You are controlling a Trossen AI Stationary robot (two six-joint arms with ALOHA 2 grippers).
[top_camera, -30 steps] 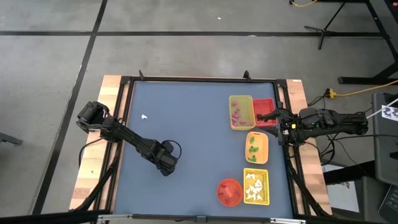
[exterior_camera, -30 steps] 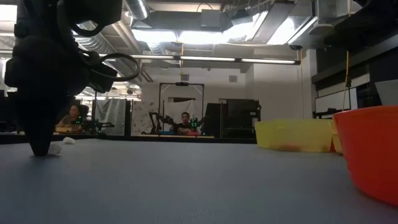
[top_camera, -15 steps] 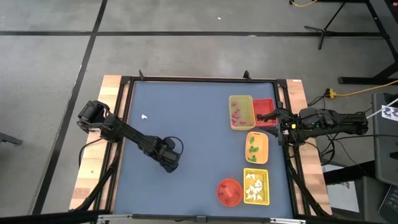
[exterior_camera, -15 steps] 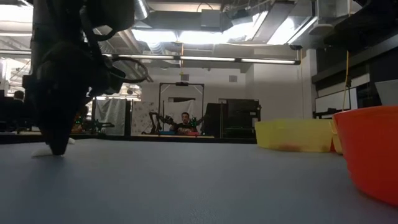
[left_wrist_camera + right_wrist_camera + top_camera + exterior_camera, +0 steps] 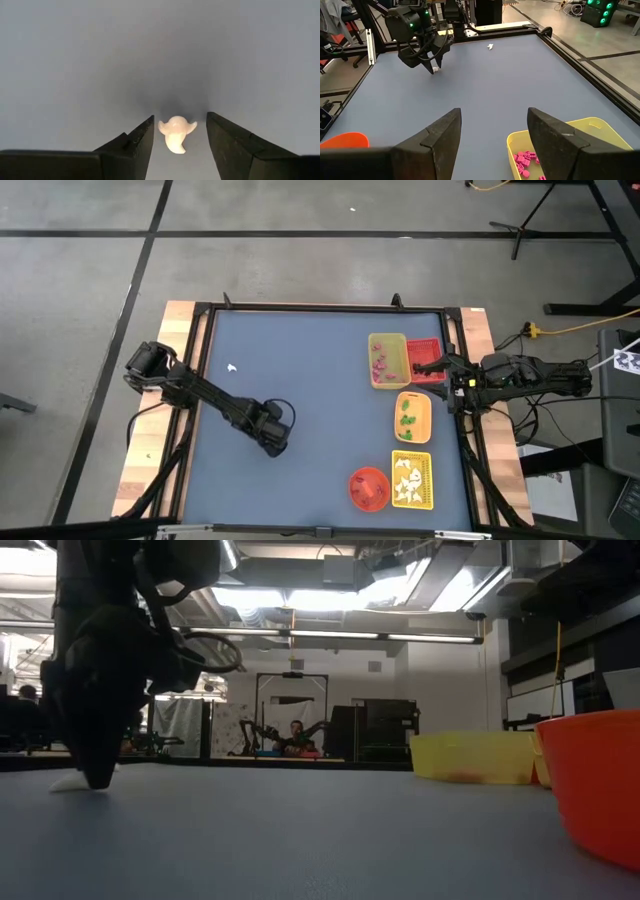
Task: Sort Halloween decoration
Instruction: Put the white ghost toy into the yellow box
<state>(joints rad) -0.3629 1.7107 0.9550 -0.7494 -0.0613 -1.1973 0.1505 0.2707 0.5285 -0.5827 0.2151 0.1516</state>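
Observation:
A tiny white ghost piece (image 5: 176, 133) of the Halloween decoration lies flat on the blue table. My left gripper (image 5: 272, 442) points straight down over it, open, with one finger on either side and a gap to each. In the low view the ghost (image 5: 70, 783) shows beside the gripper's tip (image 5: 98, 778). A second white ghost (image 5: 232, 367) lies on the table farther off at the left. My right gripper (image 5: 420, 366) waits open at the right edge, above the trays, with nothing between its fingers (image 5: 492, 135).
Along the right side stand a yellow tray (image 5: 388, 360) with pink bits, a red tray (image 5: 430, 358), an orange tray (image 5: 412, 418) with green bits, and a yellow tray (image 5: 412, 480) with white ghosts. A red-orange bowl (image 5: 369, 488) sits near the front.
My left gripper has shifted a little toward the table's right edge, still pointing down, and has then kept still over the ghost.

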